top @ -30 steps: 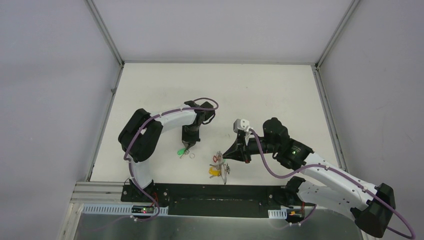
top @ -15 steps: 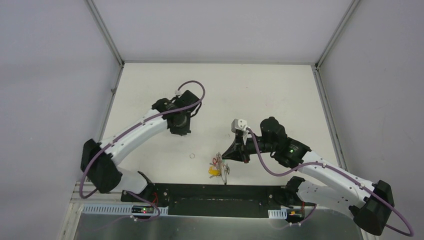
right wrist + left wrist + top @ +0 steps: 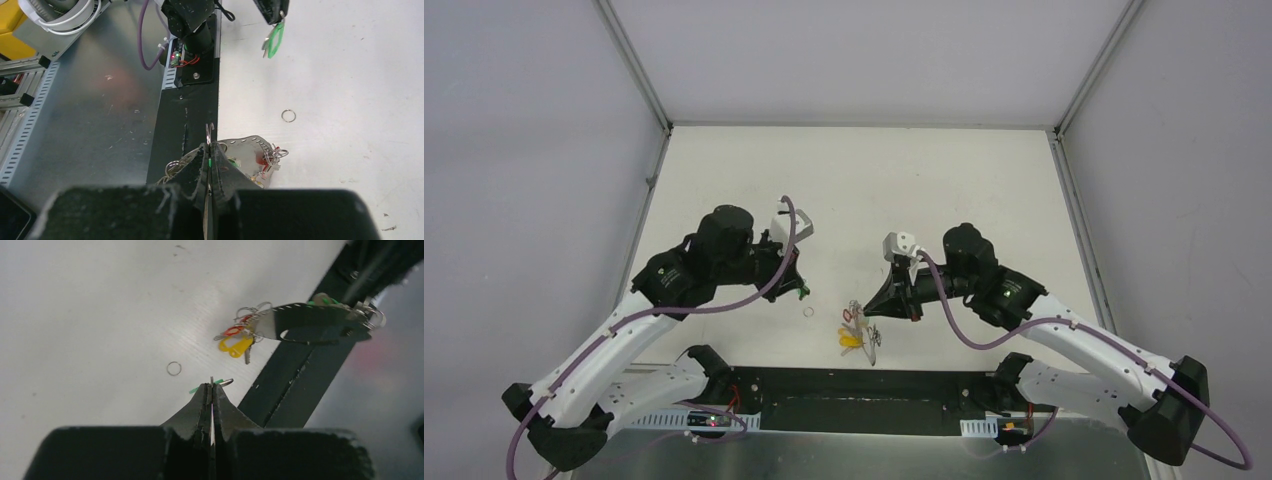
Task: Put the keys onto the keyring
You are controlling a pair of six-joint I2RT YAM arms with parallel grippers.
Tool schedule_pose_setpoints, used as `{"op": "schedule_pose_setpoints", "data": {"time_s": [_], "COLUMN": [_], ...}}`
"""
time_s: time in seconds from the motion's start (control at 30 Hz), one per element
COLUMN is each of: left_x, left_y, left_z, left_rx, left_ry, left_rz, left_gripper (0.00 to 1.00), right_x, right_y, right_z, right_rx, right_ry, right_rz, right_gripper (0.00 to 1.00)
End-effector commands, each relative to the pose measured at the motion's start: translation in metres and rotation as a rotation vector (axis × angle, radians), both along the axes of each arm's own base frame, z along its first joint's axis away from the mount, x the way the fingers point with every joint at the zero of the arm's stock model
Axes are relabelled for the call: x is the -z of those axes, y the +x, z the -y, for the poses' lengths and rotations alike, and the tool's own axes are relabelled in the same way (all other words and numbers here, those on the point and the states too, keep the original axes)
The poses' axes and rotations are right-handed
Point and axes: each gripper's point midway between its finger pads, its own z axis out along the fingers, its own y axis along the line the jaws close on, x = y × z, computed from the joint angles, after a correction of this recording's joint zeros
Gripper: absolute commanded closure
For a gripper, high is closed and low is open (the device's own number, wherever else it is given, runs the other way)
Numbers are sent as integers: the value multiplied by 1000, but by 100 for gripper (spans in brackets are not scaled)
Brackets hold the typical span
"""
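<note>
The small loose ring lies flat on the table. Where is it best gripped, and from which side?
Probably the wire of the small loose ring, from straight above, one finger inside the loop and one outside. It lies flat on the table, thin all round, so a sideways approach finds no edge to pinch.

No writing, label or number can be read anywhere.

key (image 3: 273,41) cap bright green. keyring (image 3: 242,331) caps red and yellow, metal silver-grey. loose small ring (image 3: 173,368) silver. worktop (image 3: 874,180) off-white, plain. arm links (image 3: 1084,340) white, joints black.
</note>
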Motion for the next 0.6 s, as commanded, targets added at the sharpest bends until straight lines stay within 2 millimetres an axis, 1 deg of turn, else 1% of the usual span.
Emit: {"op": "schedule_pose_setpoints", "data": {"time_s": [0.0, 0.17, 0.37, 0.47, 0.57], "left_x": [-30, -44, -49, -50, -47], "left_y": [-31, -51, -67, -69, -71], "left_z": [29, 42, 57, 65, 73], "left_rx": [380, 535, 657, 683, 713], "left_ry": [-144, -232, -258, -251, -243], "left_rz": [198, 249, 336, 375, 374], "left_gripper": [100, 100, 100, 100, 100], "right_x": [-29, -28, -28, -26, -25], "right_y": [-8, -7, -10, -12, -13], "right_z": [-5, -5, -6, -7, -7], "right_rx": [-87, -100, -131, -152, -165], "right_ry": [70, 56, 55, 56, 57], "right_rz": [62, 78, 78, 78, 80], "right_gripper": [100, 100, 100, 100, 100]}}
